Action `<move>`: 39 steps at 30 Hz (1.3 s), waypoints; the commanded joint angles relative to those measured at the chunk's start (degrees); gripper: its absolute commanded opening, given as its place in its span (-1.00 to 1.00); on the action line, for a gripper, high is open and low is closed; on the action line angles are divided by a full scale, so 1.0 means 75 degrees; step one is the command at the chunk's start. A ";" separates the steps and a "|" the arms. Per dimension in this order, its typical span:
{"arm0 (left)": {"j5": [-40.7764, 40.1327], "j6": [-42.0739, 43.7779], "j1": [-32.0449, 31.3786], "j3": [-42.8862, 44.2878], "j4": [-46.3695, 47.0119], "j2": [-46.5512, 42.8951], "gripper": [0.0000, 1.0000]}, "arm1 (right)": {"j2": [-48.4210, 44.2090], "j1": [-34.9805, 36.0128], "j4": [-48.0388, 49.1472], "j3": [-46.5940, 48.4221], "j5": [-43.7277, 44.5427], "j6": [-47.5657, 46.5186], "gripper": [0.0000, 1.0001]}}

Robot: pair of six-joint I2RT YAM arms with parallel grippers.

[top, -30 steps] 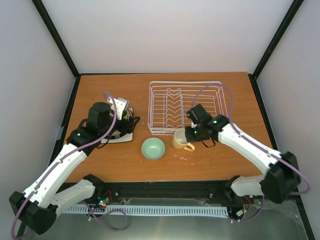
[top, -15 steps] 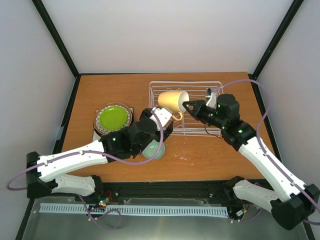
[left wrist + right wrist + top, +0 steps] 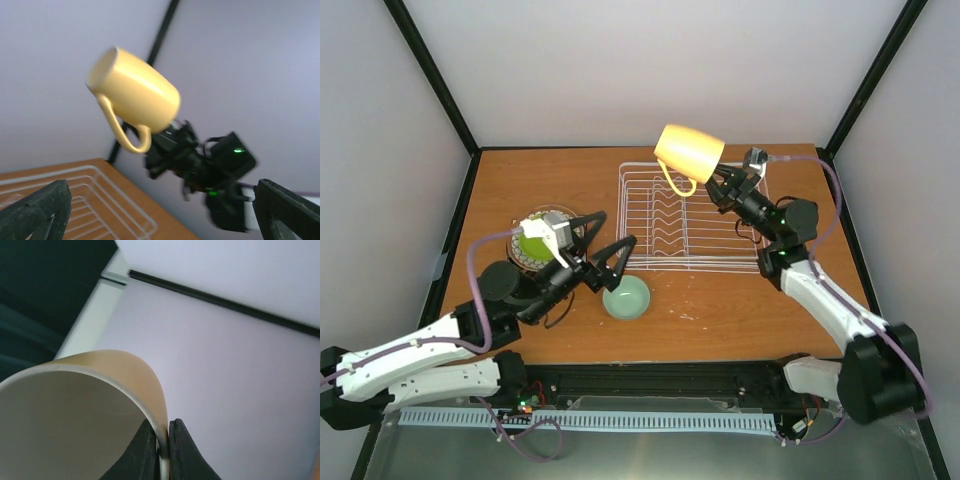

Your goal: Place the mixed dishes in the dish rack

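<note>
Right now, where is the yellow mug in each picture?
Top view: yellow mug at the top middle, held over the dish rack's back edge.
Left wrist: upper left, handle hanging down.
Right wrist: bottom left, only its rim and inside.
Shared landmark: the right pincer pinching the mug's rim.

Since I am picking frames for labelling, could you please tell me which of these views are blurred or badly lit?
Top view: sharp and evenly lit, the yellow mug and the rack crisp. Left wrist view: the mug and the right arm behind it are smeared by blur. Right wrist view: the mug's rim, pinched by the right claw, sits close and looks slightly soft.
</note>
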 commanded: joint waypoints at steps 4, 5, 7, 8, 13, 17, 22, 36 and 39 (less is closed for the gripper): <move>0.2995 -0.1485 0.0677 -0.0649 0.2754 0.1140 0.99 | 0.1386 0.0119 0.6805 -0.0527 -0.0007 0.3445 -0.94; 0.3116 -0.1523 0.0784 -0.0672 0.2995 0.1278 0.99 | 0.1349 0.0153 0.6809 -0.0507 -0.0075 0.3480 -0.94; 0.3216 -0.1457 0.0934 -0.0753 0.3433 0.1436 0.99 | 0.1200 0.0147 0.6801 -0.0509 -0.0115 0.3537 -0.94; 0.3198 -0.1352 0.0982 -0.0777 0.3604 0.1479 1.00 | 0.1118 0.0153 0.6804 -0.0518 -0.0127 0.3609 -0.94; 0.3076 -0.1059 0.1332 -0.0699 0.3720 0.1741 0.96 | 0.0779 0.0212 0.6801 -0.0568 -0.0250 0.3848 -0.94; 0.3667 -0.1367 0.1683 -0.0637 0.4427 0.1921 0.74 | 0.0548 0.0288 0.6797 -0.0858 -0.0288 0.3768 -0.94; 0.4623 -0.1593 0.1711 -0.0037 0.4707 0.2772 0.52 | 0.0637 0.0579 0.6807 -0.0965 -0.0272 0.3540 -0.95; 0.4843 -0.1755 0.1712 0.0072 0.5514 0.3098 0.31 | 0.0696 0.0963 0.6798 -0.0973 -0.0298 0.3362 -0.94; 0.4655 -0.1621 0.1712 0.0063 0.5407 0.2916 0.22 | 0.0694 0.0994 0.6792 -0.1058 -0.0298 0.3298 -0.95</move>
